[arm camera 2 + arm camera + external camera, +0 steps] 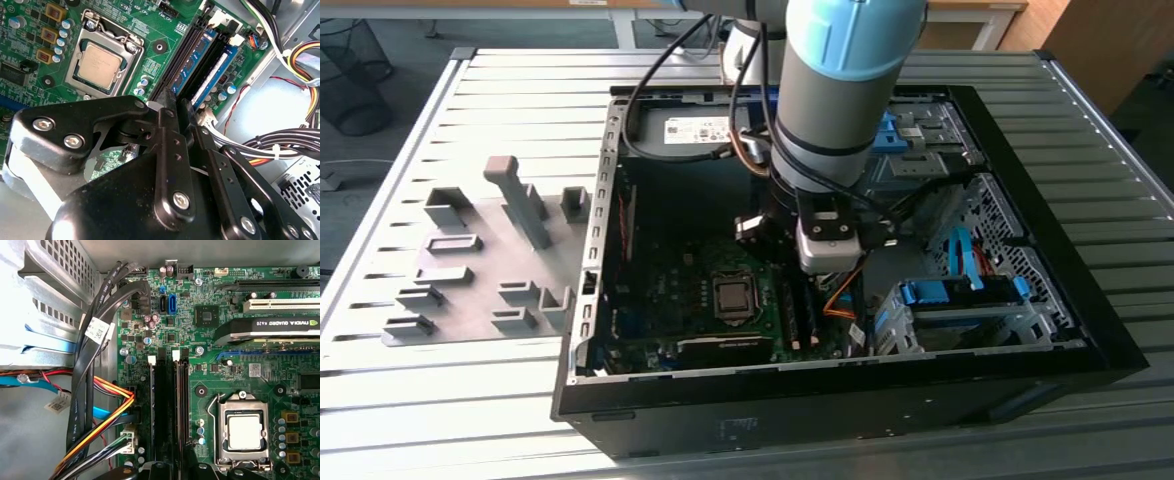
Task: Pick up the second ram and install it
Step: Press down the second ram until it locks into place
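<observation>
Exterior view: one robot arm (pixel 834 90) reaches down into one open computer case (pixel 1067 330), which lies on a slatted metal surface (pixel 480 400). One grey holder plate (pixel 480 270) with several upright blocks and one taller post lies on the surface at the exterior view's left of the case, well apart from the arm. The claw (pixel 829 278) hangs low inside the case over the green main board (pixel 680 290), just beside the bank of memory slots (pixel 803 318). Its fingers cannot be made out from here. Second wrist view: two memory sticks stand upright with an empty slot between them, side by side and parallel. The second ram (pixel 216 72) is the stick nearer the cable bundle (pixel 295 140). It is long, thin and blue, with a pale strip running along its face, and it sits in its slot rather than in the claw. The other stick (pixel 202 47) is blue-green with dark chips and stands on the side nearer the one processor (pixel 99 66). The two black fingertips (pixel 168 98) are drawn together with only a thin dark line between them. Nothing is seen gripped, and they sit just at the near end of the second ram; whether they touch it cannot be told. First wrist view: the slot bank shows as dark parallel rails with two white end latches (pixel 151 360). The sticks are edge-on here and cannot be told apart. One processor, one graphics card (pixel 270 330) and one bundle of black and coloured cables are counted.
</observation>
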